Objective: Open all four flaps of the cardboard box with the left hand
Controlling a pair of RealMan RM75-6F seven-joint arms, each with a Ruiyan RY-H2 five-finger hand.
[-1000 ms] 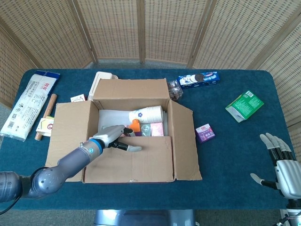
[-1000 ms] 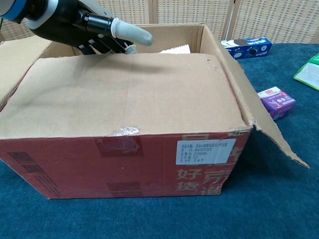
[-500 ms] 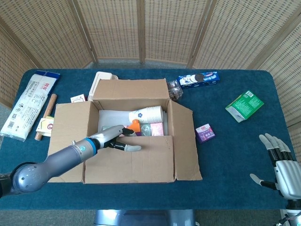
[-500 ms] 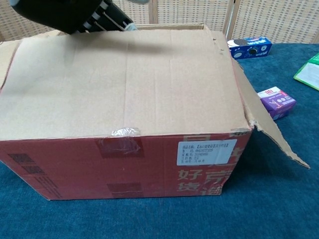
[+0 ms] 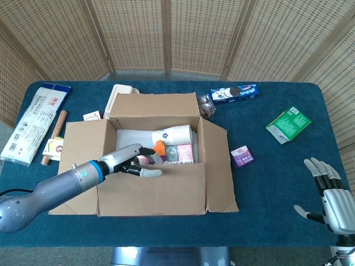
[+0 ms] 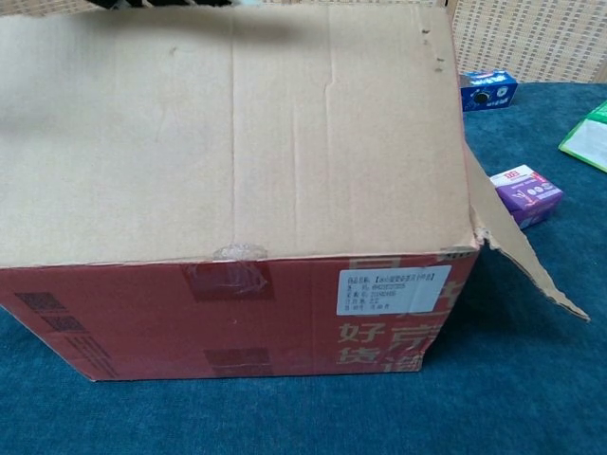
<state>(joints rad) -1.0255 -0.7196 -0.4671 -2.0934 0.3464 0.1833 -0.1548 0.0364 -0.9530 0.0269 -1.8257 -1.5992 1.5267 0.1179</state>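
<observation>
The cardboard box (image 5: 145, 195) sits mid-table with its far flap (image 5: 155, 104), left flap (image 5: 83, 149) and right flap (image 5: 217, 160) folded out. My left hand (image 5: 133, 162) holds the top edge of the near flap (image 5: 166, 185), thumb on the outside and fingers inside the box. In the chest view that near flap (image 6: 237, 133) stands raised and fills most of the frame above the red front wall (image 6: 142, 322); only a dark sliver of the hand shows at the top edge. Paper cups (image 5: 173, 134) and a pink carton (image 5: 186, 152) lie inside. My right hand (image 5: 327, 195) hovers open at the table's near right corner.
A cookie box (image 5: 234, 93), a green packet (image 5: 288, 124) and a small purple box (image 5: 242, 156) lie right of the box. A long white packet (image 5: 34, 123), a wooden stick (image 5: 54, 137) and a white container (image 5: 119, 91) lie left and behind.
The near flap has swung up and toward the chest camera, hiding the box's inside there. My left hand has risen with its edge, almost out of the chest view.
</observation>
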